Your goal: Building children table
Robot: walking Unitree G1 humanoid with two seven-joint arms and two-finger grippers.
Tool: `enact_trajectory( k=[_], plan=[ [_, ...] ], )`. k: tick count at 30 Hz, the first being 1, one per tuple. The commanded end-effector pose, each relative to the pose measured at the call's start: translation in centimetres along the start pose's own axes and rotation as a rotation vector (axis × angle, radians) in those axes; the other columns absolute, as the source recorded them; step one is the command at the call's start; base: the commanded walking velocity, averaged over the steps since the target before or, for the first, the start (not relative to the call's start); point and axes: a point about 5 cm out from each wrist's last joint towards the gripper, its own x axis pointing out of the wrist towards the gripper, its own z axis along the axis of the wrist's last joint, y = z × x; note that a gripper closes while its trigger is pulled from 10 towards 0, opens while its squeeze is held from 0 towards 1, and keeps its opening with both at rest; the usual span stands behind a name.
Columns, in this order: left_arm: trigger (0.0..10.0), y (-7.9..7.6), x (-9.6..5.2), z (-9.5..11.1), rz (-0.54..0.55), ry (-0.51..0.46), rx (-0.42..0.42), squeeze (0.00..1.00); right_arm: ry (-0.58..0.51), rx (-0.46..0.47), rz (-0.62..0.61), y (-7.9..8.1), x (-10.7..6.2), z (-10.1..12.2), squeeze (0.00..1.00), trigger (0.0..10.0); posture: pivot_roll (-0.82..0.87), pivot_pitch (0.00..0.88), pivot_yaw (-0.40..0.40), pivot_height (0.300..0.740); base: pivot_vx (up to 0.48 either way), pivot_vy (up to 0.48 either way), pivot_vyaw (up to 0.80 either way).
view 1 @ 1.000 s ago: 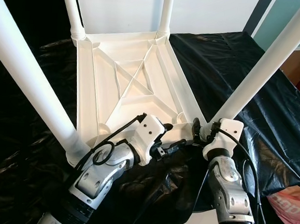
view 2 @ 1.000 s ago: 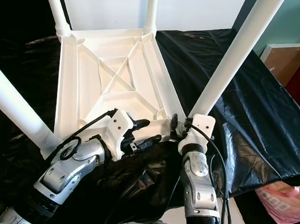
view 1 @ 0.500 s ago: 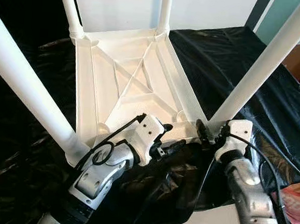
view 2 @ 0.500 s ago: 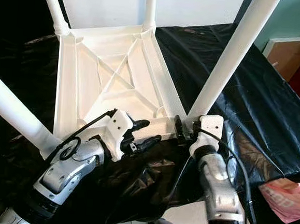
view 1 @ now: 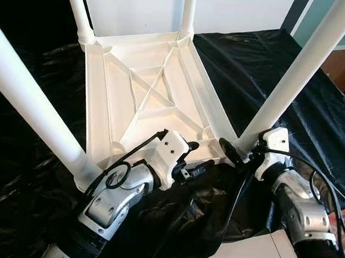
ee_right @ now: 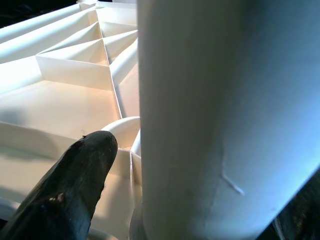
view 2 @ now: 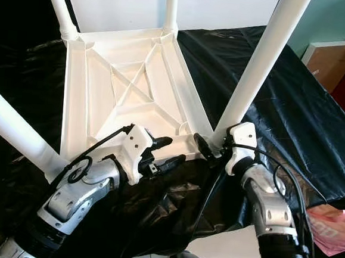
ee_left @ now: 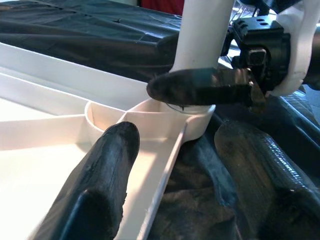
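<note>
A white children's table (view 1: 118, 95) lies upside down on a black cloth, its four round legs pointing up. My left gripper (view 1: 198, 156) is at the near rim and open, one finger over the ribbed underside and the other outside above the cloth. My right gripper (view 1: 235, 151) is at the base of the near right leg (view 1: 296, 73), open around it. One black finger (ee_left: 200, 86) crosses the front of the leg (ee_right: 220, 115); the other is hidden behind it. The near left leg (view 1: 31, 106) rises beside my left arm.
The black cloth (view 1: 267, 59) covers the whole surface and hangs over the near edge. Two far legs (view 1: 74, 5) stand before a white wall. A pink bag (view 2: 332, 231) lies on the pale tiled floor (view 1: 252, 255) at the right. A brown board (view 2: 327, 57) stands at the far right.
My right arm has swung out to the right while its gripper stayed at the base of the near right leg. The left arm has not moved.
</note>
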Motion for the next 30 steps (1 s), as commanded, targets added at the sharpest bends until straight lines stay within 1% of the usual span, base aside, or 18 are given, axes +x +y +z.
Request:
enact_trajectory(
  k=[1,2,3,4,5,6,11,16,17,23,27,28,29,30],
  plan=[
    [10.0,-0.5,0.2,-0.2,-0.090,0.010,0.008,0.00,0.014,-0.032,0.038,-0.3,0.3,0.0,0.00,10.0,-0.01,0.137,-0.033,0.740,0.000,0.000,0.00],
    [10.0,-0.5,0.2,-0.1,-0.087,0.007,0.009,0.00,0.014,-0.042,0.046,-0.6,0.4,0.1,0.00,7.5,-0.01,0.133,-0.035,0.740,0.000,0.000,0.00],
    [10.0,-0.4,0.2,-0.1,-0.083,0.005,0.010,0.00,0.014,-0.051,0.053,-0.8,0.5,0.2,0.00,3.7,-0.01,0.133,-0.035,0.740,0.000,0.000,0.00],
    [10.0,-0.4,0.2,-0.1,-0.079,0.004,0.010,0.00,0.014,-0.054,0.058,-0.9,0.5,0.2,0.00,1.9,0.00,0.129,-0.036,0.740,0.000,0.000,0.00],
    [10.0,-0.4,0.2,-0.1,-0.079,0.004,0.010,0.00,0.014,-0.054,0.058,-0.9,0.5,0.2,0.00,1.9,0.00,0.129,-0.036,0.740,0.000,0.000,0.00],
    [10.0,-0.4,0.2,-0.1,-0.076,0.004,0.011,0.00,0.015,-0.055,0.061,-1.0,0.5,0.2,0.00,0.0,0.00,0.128,-0.036,0.740,0.000,0.000,0.00],
    [10.0,-0.4,0.1,-0.1,-0.072,0.003,0.009,0.00,0.018,-0.051,0.078,-0.8,0.3,-0.3,0.00,0.0,0.00,0.127,-0.033,0.740,0.000,0.000,0.00],
    [10.0,-0.1,0.0,-0.1,-0.073,0.005,0.010,0.00,0.022,-0.033,0.058,-0.3,-0.2,-1.0,0.00,0.0,-0.01,0.137,-0.029,0.740,0.000,0.000,0.00],
    [10.0,-0.1,0.1,0.0,-0.077,0.004,0.010,0.00,0.024,-0.019,0.040,-0.2,-0.4,-1.2,0.00,10.0,-0.01,0.140,-0.026,0.740,0.000,0.000,0.00],
    [10.0,-0.3,0.2,0.0,-0.084,0.003,0.012,0.00,0.027,0.003,0.015,0.0,-0.7,-1.4,0.00,10.0,-0.02,0.143,-0.026,0.740,0.000,0.000,0.00],
    [10.0,-0.5,0.2,-0.1,-0.088,0.003,0.008,0.00,0.005,0.021,-0.011,0.2,-0.8,-1.3,0.00,10.0,-0.02,0.143,-0.026,0.740,0.000,0.000,0.00],
    [10.0,-0.5,0.3,-0.1,-0.090,0.003,0.007,0.00,-0.004,0.033,-0.029,0.3,-0.9,-1.2,0.00,10.0,-0.02,0.149,-0.030,0.740,0.000,0.000,0.00],
    [10.0,-0.7,0.3,-0.2,-0.089,0.000,-0.002,0.00,-0.006,0.060,-0.140,0.5,-1.1,-1.3,0.00,10.0,-0.03,0.151,-0.046,0.740,0.000,0.000,0.00],
    [10.0,-0.7,0.3,-0.2,-0.089,0.000,-0.002,0.00,-0.006,0.060,-0.140,0.5,-1.1,-1.3,0.00,10.0,-0.03,0.151,-0.046,0.740,0.000,0.000,0.00]
  ],
)
